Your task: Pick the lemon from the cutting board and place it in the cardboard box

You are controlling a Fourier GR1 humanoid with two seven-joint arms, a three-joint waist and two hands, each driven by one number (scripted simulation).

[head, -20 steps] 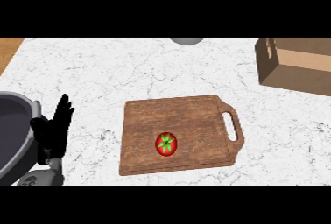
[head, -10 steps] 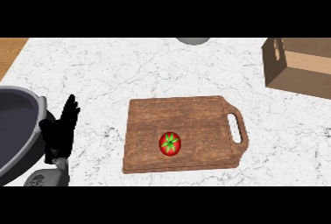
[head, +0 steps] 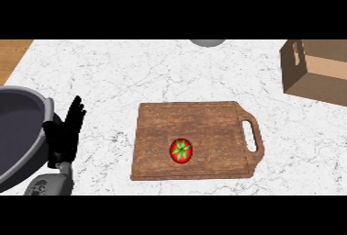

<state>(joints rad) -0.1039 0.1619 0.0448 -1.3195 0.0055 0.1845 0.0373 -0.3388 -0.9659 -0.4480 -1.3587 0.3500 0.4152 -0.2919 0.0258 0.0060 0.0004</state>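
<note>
One fruit [head: 181,150] lies on the board [head: 203,124], in the board's near half and a little left of its middle. It is red with a green star on top, so it looks like a tomato rather than a lemon. Nothing touches it.

There is one board, brown wood, flat on the counter [head: 136,73]. Its handle, with one long slot [head: 252,136], is on the board's right side.

One box [head: 318,69] stands beyond the board and to its right, well apart from it and cut off by the view's right edge. One slot shows in the side wall facing the board.

One hand shows, the left hand [head: 66,133], to the left of the board and apart from it. Its fingers are straight and point away from the robot; it holds nothing. Its grey forearm [head: 51,184] comes in from the lower edge.

One grey pot [head: 17,133] sits further left of the board, just beside the hand, only partly in view. One grey round thing [head: 207,42] shows beyond the board at the far edge; perhaps a bowl, but too little of it shows to tell.
</note>
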